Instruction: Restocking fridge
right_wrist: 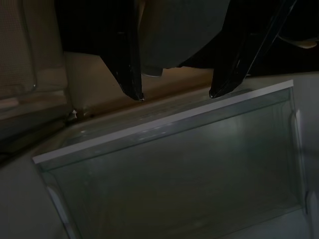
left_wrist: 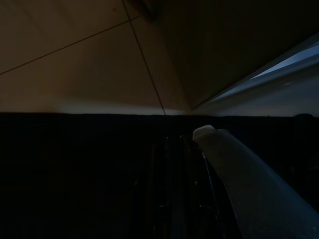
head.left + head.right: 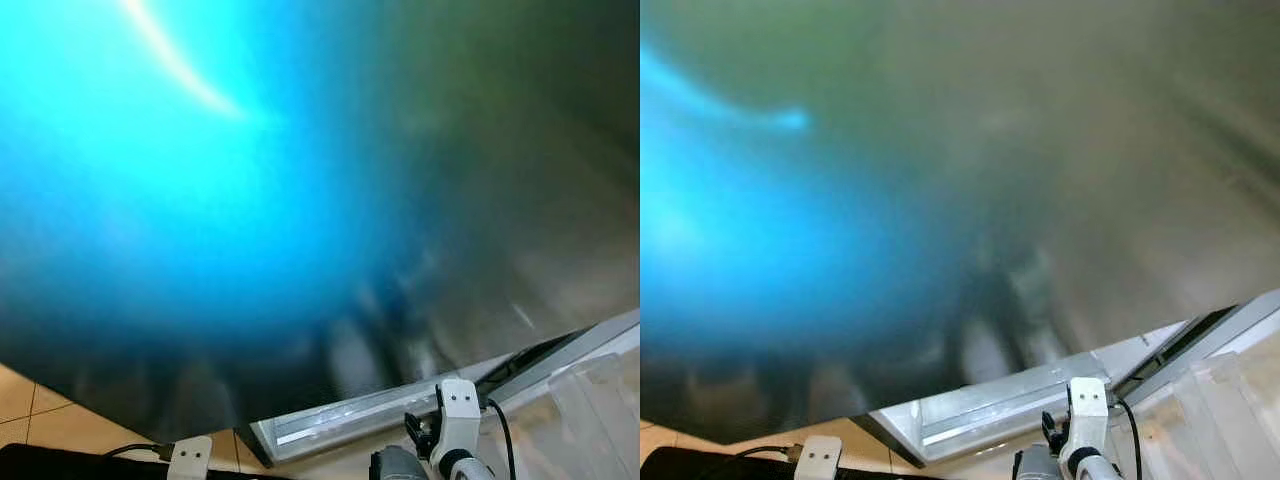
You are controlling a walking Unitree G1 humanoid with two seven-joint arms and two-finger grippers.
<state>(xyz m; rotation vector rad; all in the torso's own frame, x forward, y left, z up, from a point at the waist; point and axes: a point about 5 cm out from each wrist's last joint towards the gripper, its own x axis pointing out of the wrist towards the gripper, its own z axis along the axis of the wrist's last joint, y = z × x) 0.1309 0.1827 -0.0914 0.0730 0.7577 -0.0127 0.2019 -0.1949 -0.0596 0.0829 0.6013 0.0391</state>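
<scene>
Fingers of the right gripper (image 1: 175, 94) stand well apart with nothing between them, poised just above the white front edge of a clear glass fridge shelf (image 1: 164, 124). Nearest the head camera, the right arm's white wrist (image 3: 458, 412) sits low, beside a translucent bin (image 3: 600, 400). Left gripper (image 2: 174, 189) hangs in shadow over tan floor tiles (image 2: 75, 64); whether its fingers are parted cannot be told. Beyond looms the blurred steel fridge door (image 3: 450, 200), washed in blue glare.
</scene>
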